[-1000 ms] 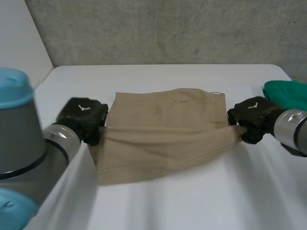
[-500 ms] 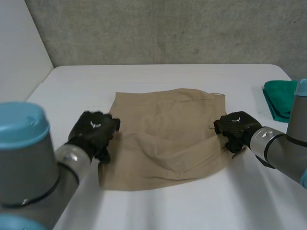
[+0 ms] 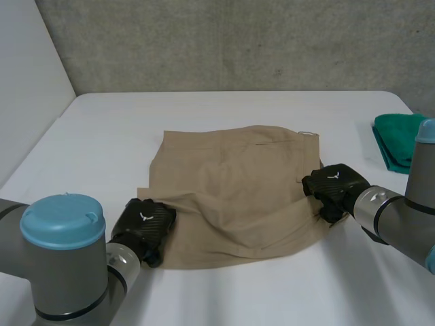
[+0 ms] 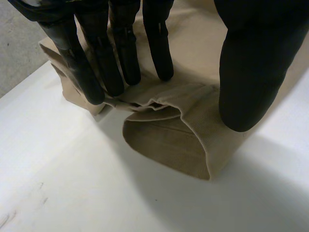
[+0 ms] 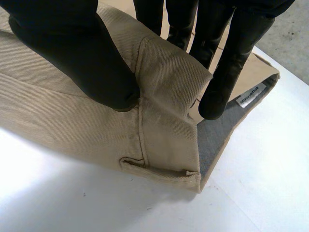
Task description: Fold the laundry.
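Your stock at this moment, clock directions taken from the head view:

- One tan twill garment (image 3: 231, 183), with a waistband. It lies at the centre of the one white table (image 3: 272, 299), mostly flat. A slack ridge runs across it from 8 o'clock to 4 o'clock.
- One left hand (image 3: 144, 227), at the garment's 8 o'clock corner. In its wrist view your left hand (image 4: 251, 72) rests open on a doubled hem of the garment (image 4: 169, 140), fingertips and thumb spread apart. The hem gapes into an open loop just beyond them.
- One right hand (image 3: 334, 187), at the garment's 4 o'clock edge. In its wrist view your right hand (image 5: 72, 53) grasps a fold of the waistband (image 5: 164, 130), thumb on one face and fingers on the other. One belt loop (image 5: 154, 169) lies just past the thumb, and one white label (image 5: 251, 95) shows on the grey inner lining.
- One green folded cloth (image 3: 394, 139), at the table's 2 o'clock edge, well apart from the garment.
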Controlling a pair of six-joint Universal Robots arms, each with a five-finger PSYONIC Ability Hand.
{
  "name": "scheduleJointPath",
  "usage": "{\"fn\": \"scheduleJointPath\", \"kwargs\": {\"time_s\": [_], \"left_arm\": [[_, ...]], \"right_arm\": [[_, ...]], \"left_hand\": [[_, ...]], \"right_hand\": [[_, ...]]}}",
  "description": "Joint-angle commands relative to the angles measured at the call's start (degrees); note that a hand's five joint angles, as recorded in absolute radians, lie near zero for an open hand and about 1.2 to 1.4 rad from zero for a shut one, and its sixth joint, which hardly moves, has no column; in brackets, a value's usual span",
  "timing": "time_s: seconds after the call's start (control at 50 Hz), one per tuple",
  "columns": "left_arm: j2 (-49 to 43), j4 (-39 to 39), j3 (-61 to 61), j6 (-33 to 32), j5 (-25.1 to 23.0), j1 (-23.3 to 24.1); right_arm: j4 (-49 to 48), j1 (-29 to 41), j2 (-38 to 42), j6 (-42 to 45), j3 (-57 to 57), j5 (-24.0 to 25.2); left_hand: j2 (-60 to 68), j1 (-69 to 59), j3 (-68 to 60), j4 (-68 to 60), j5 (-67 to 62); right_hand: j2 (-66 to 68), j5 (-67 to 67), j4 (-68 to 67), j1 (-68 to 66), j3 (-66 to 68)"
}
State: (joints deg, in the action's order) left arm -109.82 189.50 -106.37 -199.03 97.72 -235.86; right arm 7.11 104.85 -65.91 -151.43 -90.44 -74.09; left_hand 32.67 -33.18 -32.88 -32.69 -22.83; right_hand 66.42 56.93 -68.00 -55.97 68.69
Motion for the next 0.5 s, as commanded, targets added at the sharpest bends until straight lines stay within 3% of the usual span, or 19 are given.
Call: {"fn": "scheduleJointPath", "kwargs": {"time_s": [0.02,0.26,0.32,0.42,0.5], "left_arm": [[-2.6,0.1,1.2,-0.1,0.1,0.1],[-4.9,0.0,2.4,-0.3,0.7,0.0],[-4.8,0.0,2.7,-0.3,1.4,0.0],[-3.5,-0.3,3.0,-0.3,2.9,0.0],[3.5,-0.7,2.5,-0.3,3.6,-0.2]], "right_arm": [[-0.2,0.0,0.0,0.0,-0.1,0.0],[-0.1,-0.1,-0.1,0.0,-0.6,0.0],[0.1,0.0,-0.2,0.4,-0.7,-0.1],[0.8,0.3,-0.6,1.2,-1.0,-0.4],[2.9,0.3,-4.9,3.4,-1.0,-0.4]], "left_hand": [[11.7,-11.2,-11.5,-11.7,-11.5],[32.2,-31.7,-32.0,-32.2,-32.0],[47.3,-46.8,-47.1,-47.3,-47.1],[47.3,-46.8,-47.1,-47.3,-47.2],[47.3,-46.8,-47.1,-47.3,-47.2]], "right_hand": [[13.6,13.1,-12.0,-24.0,11.3],[13.6,13.1,-12.0,-24.0,11.3],[13.6,13.1,-12.0,-24.0,11.3],[13.6,13.1,-12.0,-24.0,11.3],[13.6,13.1,-12.0,-24.0,11.3]]}}
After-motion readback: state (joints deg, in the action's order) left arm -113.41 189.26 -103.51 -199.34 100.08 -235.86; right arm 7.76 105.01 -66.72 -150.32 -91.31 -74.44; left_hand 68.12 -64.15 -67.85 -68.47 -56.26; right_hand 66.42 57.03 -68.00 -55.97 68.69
